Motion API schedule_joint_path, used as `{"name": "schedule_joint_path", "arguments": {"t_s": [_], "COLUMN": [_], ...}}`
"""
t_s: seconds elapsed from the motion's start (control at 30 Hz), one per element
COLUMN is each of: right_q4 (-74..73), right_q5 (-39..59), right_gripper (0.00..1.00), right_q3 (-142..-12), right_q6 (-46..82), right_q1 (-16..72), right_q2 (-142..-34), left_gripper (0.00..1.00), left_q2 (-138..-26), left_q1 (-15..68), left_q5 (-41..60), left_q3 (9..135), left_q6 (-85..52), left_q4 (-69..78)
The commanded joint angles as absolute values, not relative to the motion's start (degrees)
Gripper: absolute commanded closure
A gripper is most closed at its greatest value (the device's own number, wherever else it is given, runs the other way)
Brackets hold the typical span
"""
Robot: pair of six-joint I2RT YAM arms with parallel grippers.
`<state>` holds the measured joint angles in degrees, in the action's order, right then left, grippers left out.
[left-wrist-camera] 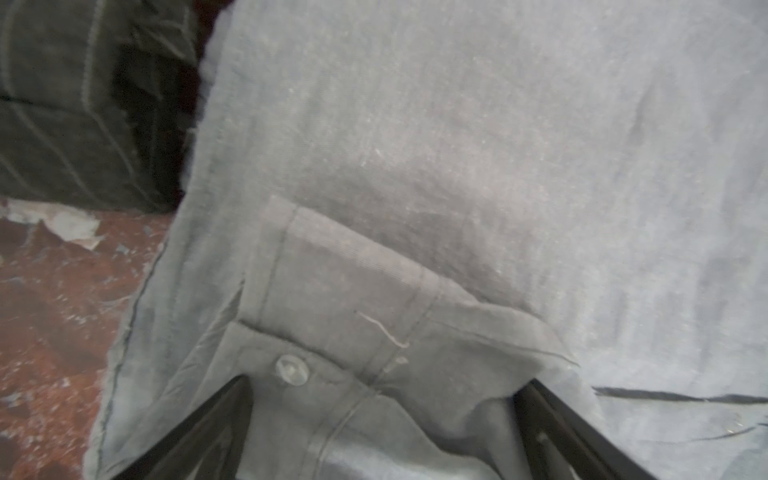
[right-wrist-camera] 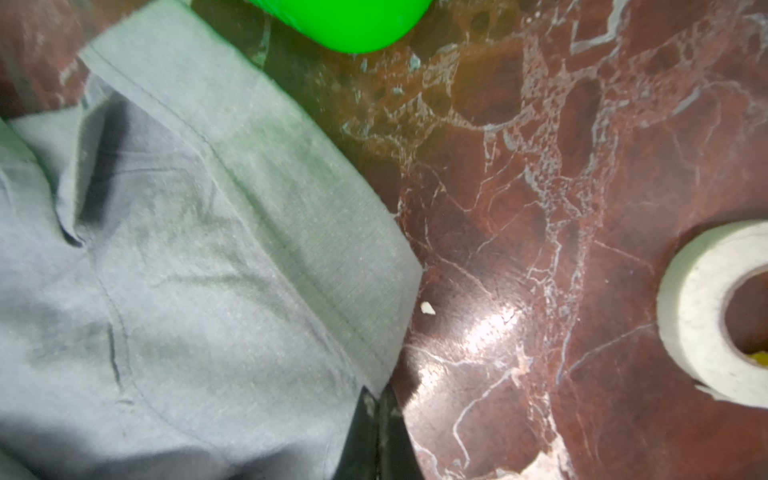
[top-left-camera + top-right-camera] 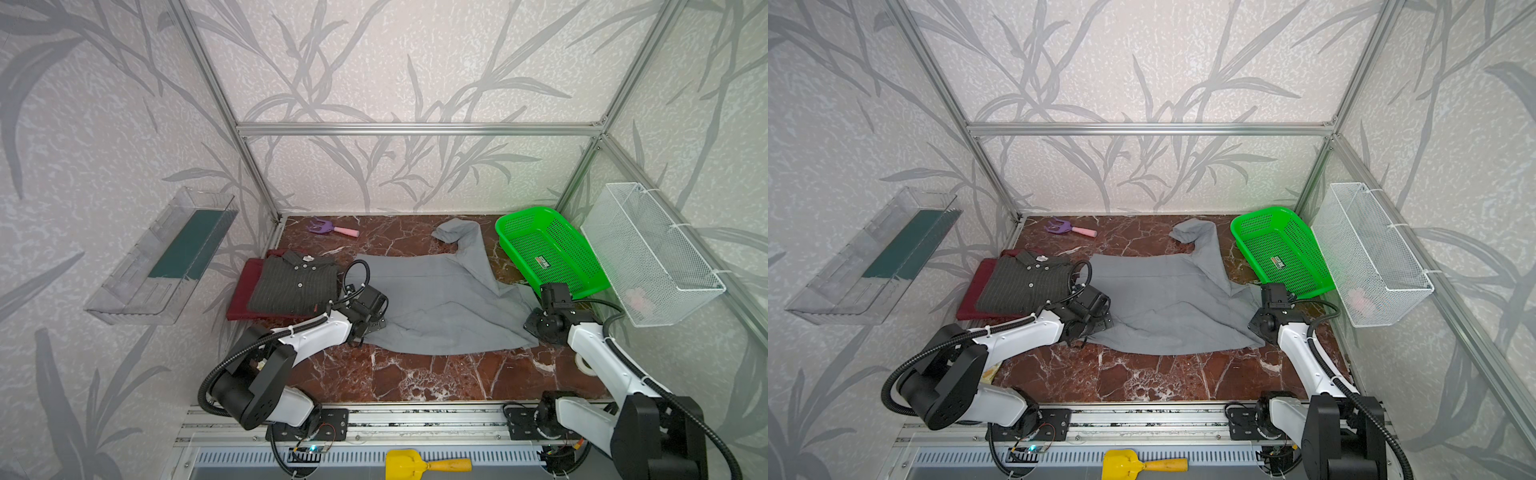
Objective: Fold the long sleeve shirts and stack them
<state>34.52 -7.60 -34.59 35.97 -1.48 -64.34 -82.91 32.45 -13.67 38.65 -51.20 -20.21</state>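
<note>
- Plain light grey long sleeve shirt (image 3: 436, 303): thin, soft weave, creased. It lies spread mid-table on the glossy red-brown veined marble tabletop (image 3: 415, 374), one sleeve trailing back beside the green plastic mesh basket (image 3: 540, 245).
- Folded dark grey pinstriped shirt (image 3: 291, 282): lies on the folded maroon shirt (image 3: 243, 291), just left of the grey one.
- Left gripper (image 1: 388, 384): jaws spread wide astride the stitched cuff (image 1: 353, 282) with its clear round button (image 1: 292, 368); grips nothing.
- Right gripper (image 2: 380, 399): fingers pressed together, apparently pinching the very edge of the collar.
- Risk: so shallow a pinch may slip off the smooth cloth.
- Risk: the left jaws may catch the body layer beneath the cuff.
- Risk: the trailing sleeve may snag the basket.
</note>
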Motion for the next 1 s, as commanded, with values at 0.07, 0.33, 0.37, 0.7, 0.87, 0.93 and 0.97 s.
{"name": "schedule_joint_path", "arguments": {"t_s": [0.07,0.33,0.37,0.7,0.87,0.93,0.97], "right_q4": [39.97,36.75,35.30,33.39,31.89,31.73,31.80], "right_q5": [-3.47,5.04,6.58,6.84,7.42,7.48,7.47], "right_gripper": [0.74,0.48,0.45,0.44,0.44,0.44,0.44], "right_q3": [-37.75,-38.09,-38.23,-44.56,-44.33,-44.21,-44.21], "right_q6": [32.22,30.94,30.20,26.12,26.37,26.46,26.40], "right_q1": [-1.66,-1.07,-0.15,12.43,14.06,14.11,14.21], "right_q2": [-62.54,-51.81,-52.27,-63.27,-64.16,-63.92,-63.75], "left_gripper": [0.01,0.01,0.01,0.01,0.13,0.27,0.30], "left_q2": [-80.37,-73.69,-73.62,-77.05,-79.79,-80.79,-81.48], "left_q1": [32.09,31.23,30.83,29.27,28.64,28.19,28.12], "left_q5": [-15.47,-19.49,-19.30,-20.55,-17.96,-15.38,-14.74], "left_q3": [41.73,42.78,42.81,43.31,43.59,43.72,43.93], "left_q6": [-51.97,-48.83,-48.75,-46.67,-44.24,-43.52,-43.42], "left_q4": [-26.03,-29.54,-30.11,-30.91,-27.33,-26.21,-26.45]}}
